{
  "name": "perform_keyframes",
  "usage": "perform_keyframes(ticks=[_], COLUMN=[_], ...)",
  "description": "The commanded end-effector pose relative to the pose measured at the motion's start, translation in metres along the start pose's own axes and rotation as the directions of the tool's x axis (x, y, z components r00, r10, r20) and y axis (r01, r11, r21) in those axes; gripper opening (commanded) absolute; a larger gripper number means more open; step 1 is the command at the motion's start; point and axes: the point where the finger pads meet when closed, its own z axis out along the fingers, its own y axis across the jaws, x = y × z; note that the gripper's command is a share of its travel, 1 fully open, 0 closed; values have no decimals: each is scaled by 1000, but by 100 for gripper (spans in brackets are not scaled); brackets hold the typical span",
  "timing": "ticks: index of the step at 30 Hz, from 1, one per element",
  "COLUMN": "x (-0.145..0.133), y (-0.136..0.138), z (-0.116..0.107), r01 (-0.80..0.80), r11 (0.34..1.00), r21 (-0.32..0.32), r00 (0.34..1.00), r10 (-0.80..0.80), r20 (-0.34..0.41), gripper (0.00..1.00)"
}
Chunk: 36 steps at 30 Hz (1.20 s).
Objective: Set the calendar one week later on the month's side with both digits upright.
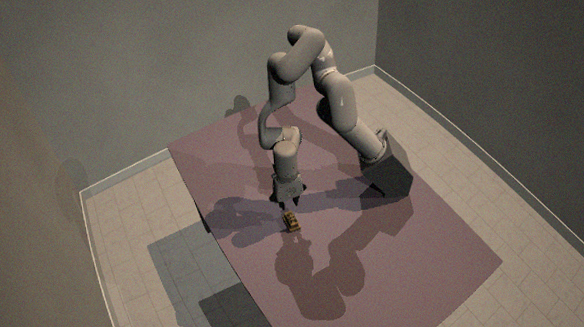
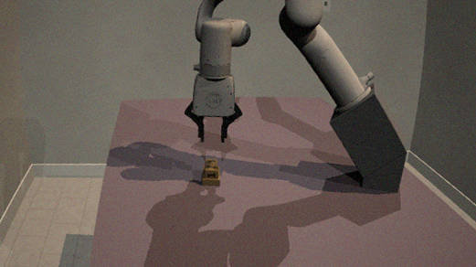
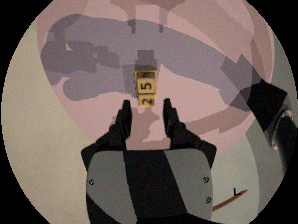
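Observation:
The small yellow-brown wooden calendar (image 1: 291, 222) (image 2: 211, 173) stands on the table. In the wrist view, a cube face with a dark 5 (image 3: 146, 86) and another with a dark 2 (image 3: 146, 100) lie in one row, touching or nearly so; both digits appear turned sideways there. A darker strip is at the row's far end; its lettering is not readable. The tray's exact outline and the side faces are too small to tell. My gripper (image 1: 289, 205) (image 2: 212, 140) (image 3: 147, 106) is partly open and empty. It points down and hangs above and slightly behind the calendar, clear of it.
The pink table top (image 1: 408, 273) (image 2: 341, 262) carries the arm's dark base block (image 1: 390, 175) (image 2: 370, 146) to the right of the calendar. The table's left edge is not far from the calendar. Shadows of the arm fall around the calendar.

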Motion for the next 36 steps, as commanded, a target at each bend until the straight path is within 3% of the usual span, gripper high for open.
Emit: perform_keyframes(ticks=[1, 36], x=[0, 0], y=[-1, -1], z=[0, 37], r01=[0, 0], r11=[1000, 1000], r21=[2, 2], r00=[1000, 1000], r10=[0, 0], r20=[0, 0], gripper=[49, 49])
